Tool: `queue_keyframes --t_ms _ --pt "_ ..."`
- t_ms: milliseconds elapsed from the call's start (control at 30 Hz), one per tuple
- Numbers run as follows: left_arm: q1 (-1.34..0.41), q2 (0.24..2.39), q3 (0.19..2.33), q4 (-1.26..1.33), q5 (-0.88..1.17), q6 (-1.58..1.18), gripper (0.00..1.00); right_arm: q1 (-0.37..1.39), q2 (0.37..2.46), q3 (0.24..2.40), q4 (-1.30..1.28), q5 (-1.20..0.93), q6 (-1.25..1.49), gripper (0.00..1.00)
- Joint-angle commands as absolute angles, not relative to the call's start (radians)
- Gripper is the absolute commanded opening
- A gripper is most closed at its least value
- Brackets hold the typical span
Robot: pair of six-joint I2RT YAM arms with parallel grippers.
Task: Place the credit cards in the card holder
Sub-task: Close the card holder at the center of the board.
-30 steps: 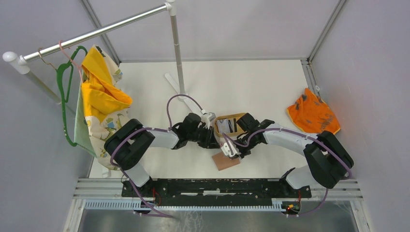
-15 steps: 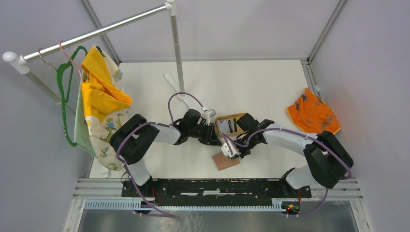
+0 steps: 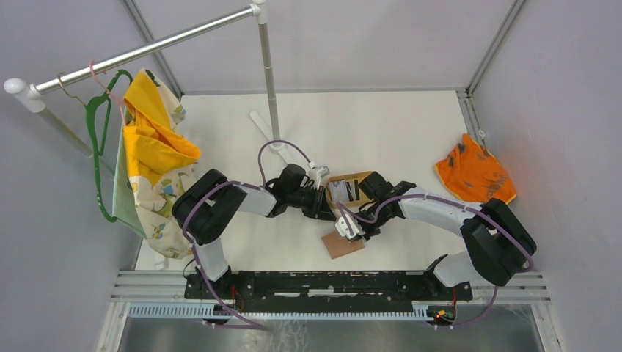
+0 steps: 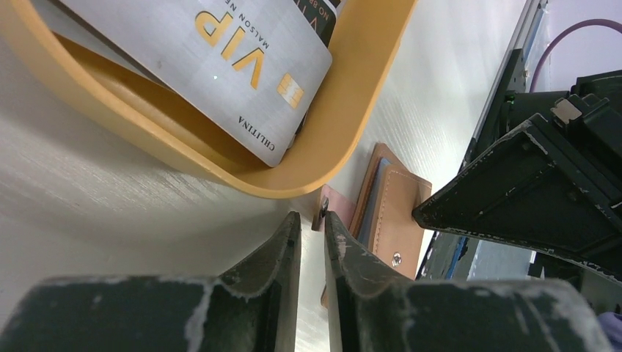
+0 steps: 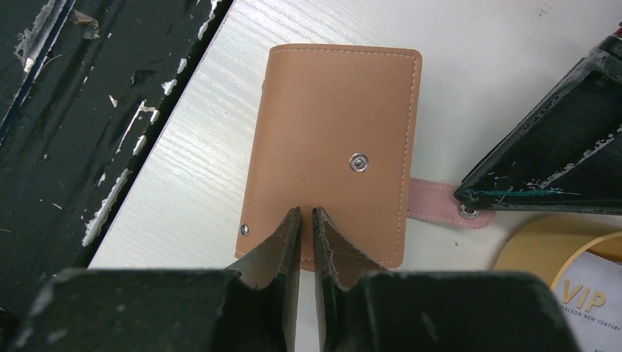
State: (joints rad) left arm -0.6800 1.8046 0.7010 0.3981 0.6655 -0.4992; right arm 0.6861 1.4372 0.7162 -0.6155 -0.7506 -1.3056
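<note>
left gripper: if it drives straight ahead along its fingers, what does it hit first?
Most likely the pink snap tab of the wallet, right at the left gripper's fingertips; the tray's rim lies just beyond. Depth is unclear, so it might pass above the tab.

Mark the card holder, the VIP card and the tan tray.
card holder (image 5: 323, 139): right wrist view, centre of leather cover.
VIP card (image 4: 220, 66): left wrist view, printed face.
tan tray (image 4: 356, 110): left wrist view, raised rim.
</note>
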Motion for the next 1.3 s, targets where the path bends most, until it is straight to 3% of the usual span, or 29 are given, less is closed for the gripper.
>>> queue_keyframes --t_ms 0,800,1067,1267 --pt "-0.675 1.816 0.736 0.429 0.712 -0.511 0.23 0.706 1.470 0.712 -0.622 -0.713 -1.304 0.16" --pt "-0.654 1.823 0.736 0.473 0.767 -0.538 0.20 0.707 1.470 0.712 -0.624 -0.701 -1.304 0.16" --pt "-0.654 1.827 0.733 0.484 0.780 -0.543 0.03 0.707 1.470 0.712 -0.624 -0.699 -1.303 0.16" --pt "-0.654 1.810 0.724 0.483 0.792 -0.539 0.02 0.706 1.470 0.713 -0.625 -0.698 -1.303 0.16"
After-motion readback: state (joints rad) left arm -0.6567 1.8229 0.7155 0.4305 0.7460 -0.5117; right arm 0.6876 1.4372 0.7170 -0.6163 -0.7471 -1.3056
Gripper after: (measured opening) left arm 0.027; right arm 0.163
